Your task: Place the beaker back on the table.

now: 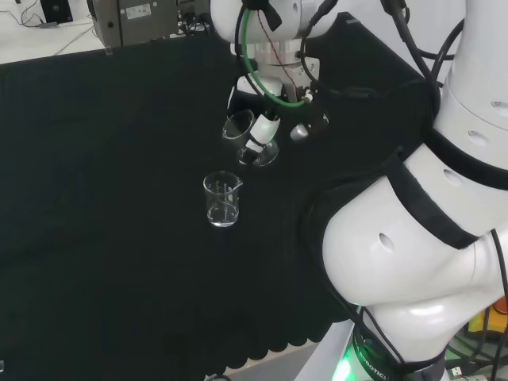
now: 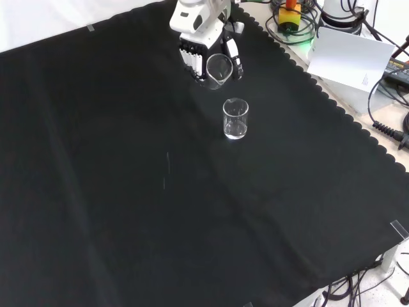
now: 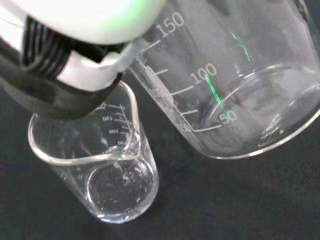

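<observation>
A clear glass beaker (image 1: pixel 248 136) is held tilted above the cloth, the hand (image 1: pixel 274 119) curled round it. In the front view the held beaker (image 2: pixel 218 69) sits between the hand's (image 2: pixel 195 54) dark fingers, mouth facing the camera. The wrist view shows the held beaker (image 3: pixel 235 85) close and large, looking empty, with a finger (image 3: pixel 75 65) across it. A second clear beaker (image 1: pixel 221 199) stands upright on the black cloth just below the hand; this standing beaker (image 2: pixel 235 119) (image 3: pixel 100 170) has a little clear liquid at its bottom.
The black cloth (image 1: pixel 95 198) covers the bench, with a scalloped edge (image 2: pixel 345 121) at the front view's right. Cables and a white sheet (image 2: pixel 348 57) lie beyond that edge. The arm's white links (image 1: pixel 429 230) stand at the head view's right.
</observation>
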Available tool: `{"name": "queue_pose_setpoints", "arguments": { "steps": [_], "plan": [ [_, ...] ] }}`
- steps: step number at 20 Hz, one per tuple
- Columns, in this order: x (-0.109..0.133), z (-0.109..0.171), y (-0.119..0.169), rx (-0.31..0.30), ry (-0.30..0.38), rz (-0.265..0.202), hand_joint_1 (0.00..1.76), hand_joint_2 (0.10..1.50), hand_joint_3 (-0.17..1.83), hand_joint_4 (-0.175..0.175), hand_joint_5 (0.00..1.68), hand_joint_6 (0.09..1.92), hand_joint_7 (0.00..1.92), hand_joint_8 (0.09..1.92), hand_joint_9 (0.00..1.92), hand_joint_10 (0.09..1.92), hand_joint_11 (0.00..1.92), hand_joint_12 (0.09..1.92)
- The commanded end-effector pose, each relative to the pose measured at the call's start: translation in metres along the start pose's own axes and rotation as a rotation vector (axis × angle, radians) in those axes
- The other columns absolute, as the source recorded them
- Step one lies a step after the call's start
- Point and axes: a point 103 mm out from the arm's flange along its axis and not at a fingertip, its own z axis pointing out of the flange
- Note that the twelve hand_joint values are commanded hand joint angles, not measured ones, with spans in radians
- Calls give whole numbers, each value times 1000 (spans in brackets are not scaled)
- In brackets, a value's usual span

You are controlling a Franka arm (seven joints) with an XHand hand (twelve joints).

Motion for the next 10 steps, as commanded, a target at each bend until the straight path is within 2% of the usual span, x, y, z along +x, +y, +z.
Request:
{"name": "queue_pose_setpoints", "arguments": {
  "steps": [1, 10],
  "plan": [
    [-6, -1, -3, -48, 5, 5, 1316, 605, 710, -175, 1311, 594, 1373, 556, 1800, 87, 1472, 512],
    [-15, 5, 10, -93, 26, 9, 1316, 610, 703, -175, 1306, 600, 1368, 563, 1795, 87, 1468, 513]
  ]
}}
